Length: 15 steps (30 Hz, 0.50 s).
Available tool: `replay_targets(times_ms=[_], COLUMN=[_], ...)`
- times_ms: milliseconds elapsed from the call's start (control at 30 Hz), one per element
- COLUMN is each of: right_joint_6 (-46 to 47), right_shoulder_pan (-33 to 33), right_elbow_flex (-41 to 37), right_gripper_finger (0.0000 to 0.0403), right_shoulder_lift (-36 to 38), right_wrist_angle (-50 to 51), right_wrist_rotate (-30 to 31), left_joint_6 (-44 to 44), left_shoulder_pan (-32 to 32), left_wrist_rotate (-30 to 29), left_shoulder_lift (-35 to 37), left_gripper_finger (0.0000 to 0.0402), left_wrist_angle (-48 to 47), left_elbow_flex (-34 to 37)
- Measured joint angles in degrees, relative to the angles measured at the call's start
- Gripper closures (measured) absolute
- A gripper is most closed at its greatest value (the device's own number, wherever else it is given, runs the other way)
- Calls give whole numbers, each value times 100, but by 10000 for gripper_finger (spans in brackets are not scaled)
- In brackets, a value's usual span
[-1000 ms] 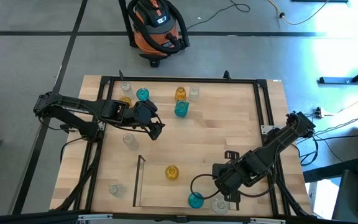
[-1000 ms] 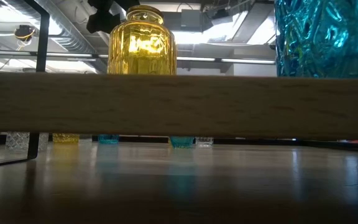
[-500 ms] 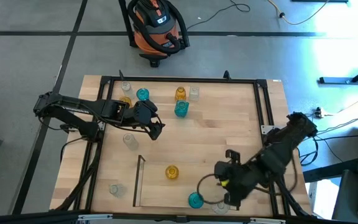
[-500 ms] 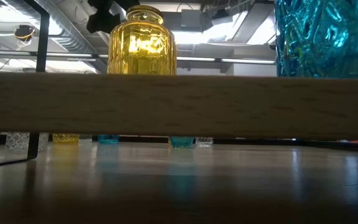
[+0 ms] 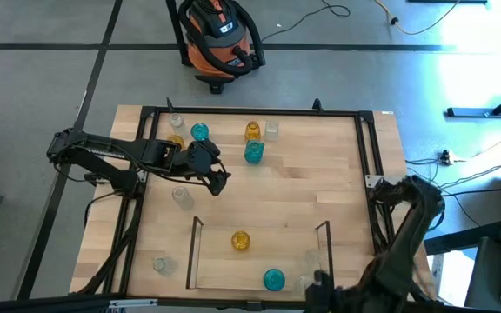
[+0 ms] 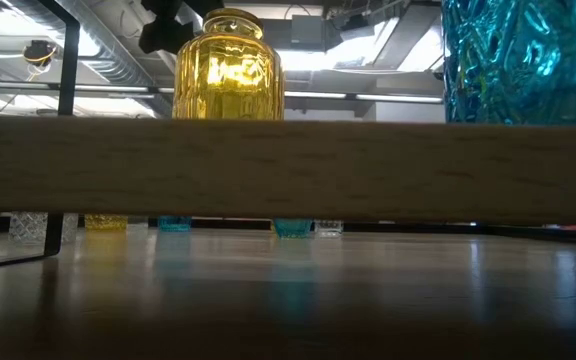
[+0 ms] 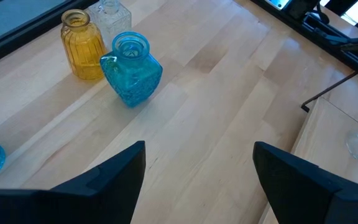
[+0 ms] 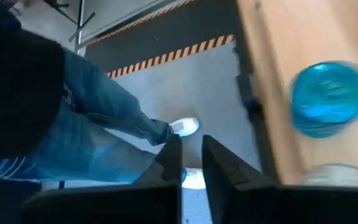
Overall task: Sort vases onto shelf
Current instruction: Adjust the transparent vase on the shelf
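Fingers wide apart on my left gripper (image 7: 197,180), empty over bare table near the teal vase (image 7: 131,70) — right gripper (image 8: 191,163) nearly closed, empty, off the shelf (image 5: 195,252) edge — next: left grabs that vase.

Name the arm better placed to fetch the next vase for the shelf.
Left, probably. The left claw hangs open over the table near the teal vase and amber vase. The right claw sits almost shut past the table's near edge, over the floor, beyond the shelf.
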<state>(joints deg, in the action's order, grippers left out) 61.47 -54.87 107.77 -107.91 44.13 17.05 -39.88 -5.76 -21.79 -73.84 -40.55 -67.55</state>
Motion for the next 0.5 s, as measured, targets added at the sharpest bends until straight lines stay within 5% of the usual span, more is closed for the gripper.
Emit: replay_targets(times_ms=[267,500], right_joint_6=[570,734], right_shoulder_pan=[-153,-138], right_elbow_flex=[0,0], right_gripper_finger=[401,402], right_shoulder_lift=[-585,-760], right_wrist_angle=[-109,739], right_wrist_rotate=[54,41], left_joint_6=[2,2], left_shoulder_pan=[0,0], left_wrist_rotate=[3,33], left_shoulder_lift=[0,0], left_gripper_finger=[113,113], left_wrist_angle=[-125,-132], left_elbow_flex=[0,1])
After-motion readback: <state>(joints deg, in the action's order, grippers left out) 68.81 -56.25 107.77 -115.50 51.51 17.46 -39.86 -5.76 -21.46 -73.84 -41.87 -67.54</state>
